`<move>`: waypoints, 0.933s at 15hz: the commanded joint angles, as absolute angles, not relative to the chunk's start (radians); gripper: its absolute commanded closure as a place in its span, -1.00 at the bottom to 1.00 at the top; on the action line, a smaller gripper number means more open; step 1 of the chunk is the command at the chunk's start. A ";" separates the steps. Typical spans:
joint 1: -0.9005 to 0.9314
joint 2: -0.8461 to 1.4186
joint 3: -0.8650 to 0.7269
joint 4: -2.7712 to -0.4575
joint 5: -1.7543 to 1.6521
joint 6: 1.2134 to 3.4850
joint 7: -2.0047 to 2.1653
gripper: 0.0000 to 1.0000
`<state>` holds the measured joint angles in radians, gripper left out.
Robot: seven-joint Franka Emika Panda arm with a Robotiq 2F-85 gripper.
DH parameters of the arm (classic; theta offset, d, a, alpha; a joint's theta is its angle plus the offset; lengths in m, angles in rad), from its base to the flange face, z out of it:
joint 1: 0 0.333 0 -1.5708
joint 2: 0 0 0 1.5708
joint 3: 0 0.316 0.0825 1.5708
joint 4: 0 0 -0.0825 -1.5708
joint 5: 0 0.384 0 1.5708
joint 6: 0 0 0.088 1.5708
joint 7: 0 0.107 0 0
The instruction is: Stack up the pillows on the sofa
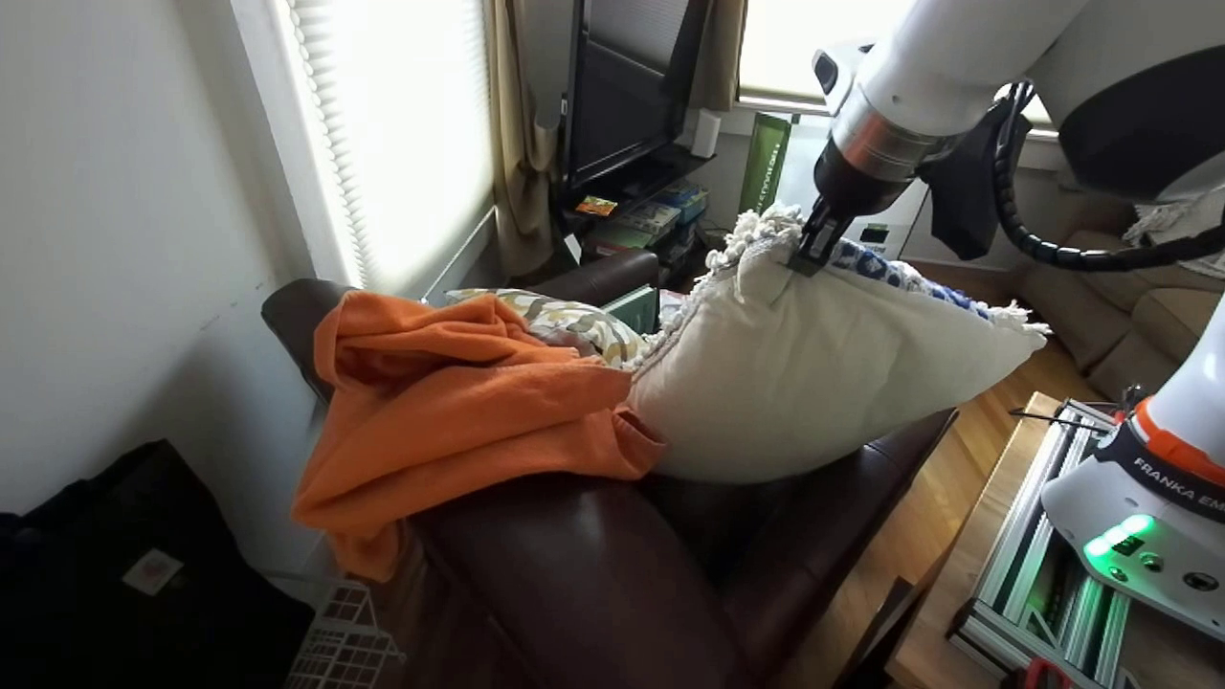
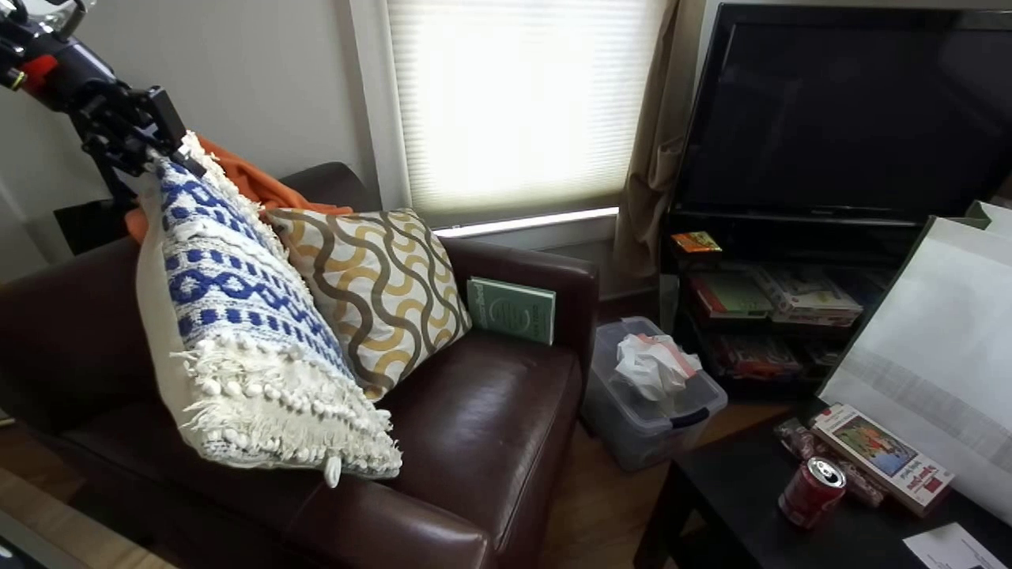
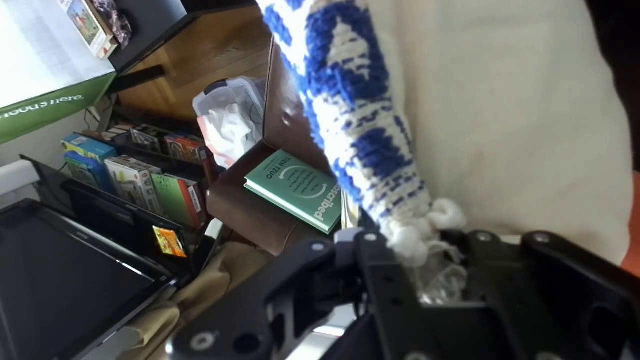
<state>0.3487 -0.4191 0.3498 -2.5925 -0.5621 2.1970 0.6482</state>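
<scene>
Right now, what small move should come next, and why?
I'd probably ease the blue pillow towards the wavy pillow: the gripper holds it by its top, and it stands tilted beside the wavy one, not yet stacked on it.

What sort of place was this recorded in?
Most likely a living room in someone's home: a leather sofa, a large TV and a long curtain all point that way.
</scene>
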 commanded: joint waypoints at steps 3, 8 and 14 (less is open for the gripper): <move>0.264 -0.516 0.392 -2.589 -0.555 2.165 0.718 0.91; 0.222 -0.719 0.369 -2.535 -0.517 2.016 0.704 0.91; 0.097 -0.817 0.398 -2.407 -0.569 1.852 0.721 -0.04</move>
<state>0.1544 -0.8097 0.3702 -2.4204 -0.5623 1.8845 0.7062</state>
